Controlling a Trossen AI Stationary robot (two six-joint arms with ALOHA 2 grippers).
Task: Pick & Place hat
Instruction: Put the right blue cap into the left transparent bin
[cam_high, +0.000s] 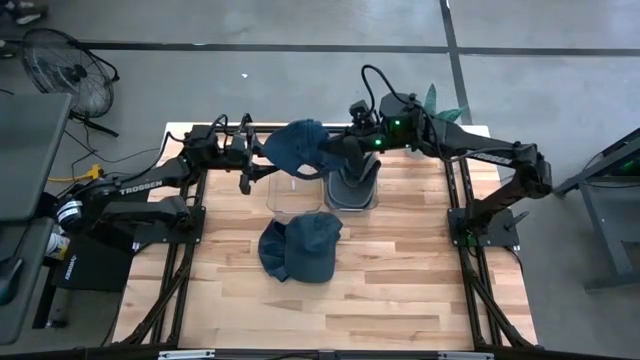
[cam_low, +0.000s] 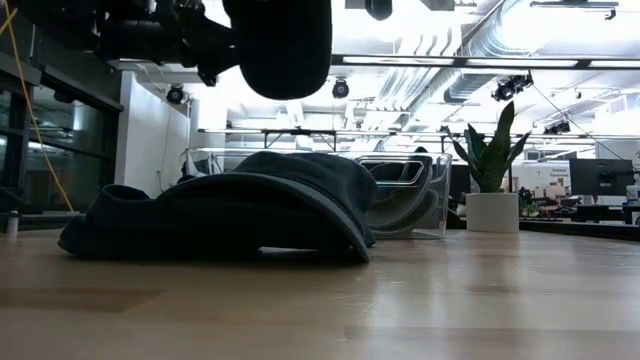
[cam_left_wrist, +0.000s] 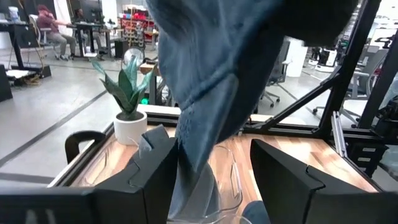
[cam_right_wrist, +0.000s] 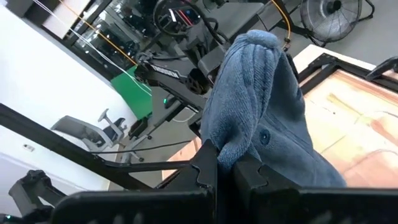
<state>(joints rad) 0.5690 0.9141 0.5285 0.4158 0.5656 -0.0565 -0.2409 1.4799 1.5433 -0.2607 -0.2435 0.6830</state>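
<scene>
Landmark: clear bin at far middle of table.

Nearest, front of bin: second blue hat flat on table, untouched.

Above bin's far edge: held blue hat, in air, crown bunched. Right hand clenched on hat's cloth. Left hand, beside bin's left wall, fingers spread; hat hangs between them, grip unclear.

Advice: keep right pinch firm, centre hat over bin opening, lower before releasing.

Hat's long axis roughly left-right, loose cloth drooping toward bin.

My arms are crowding the clear bin, a lifted blue hat hanging over it; bare table is lying open nearer me.
</scene>
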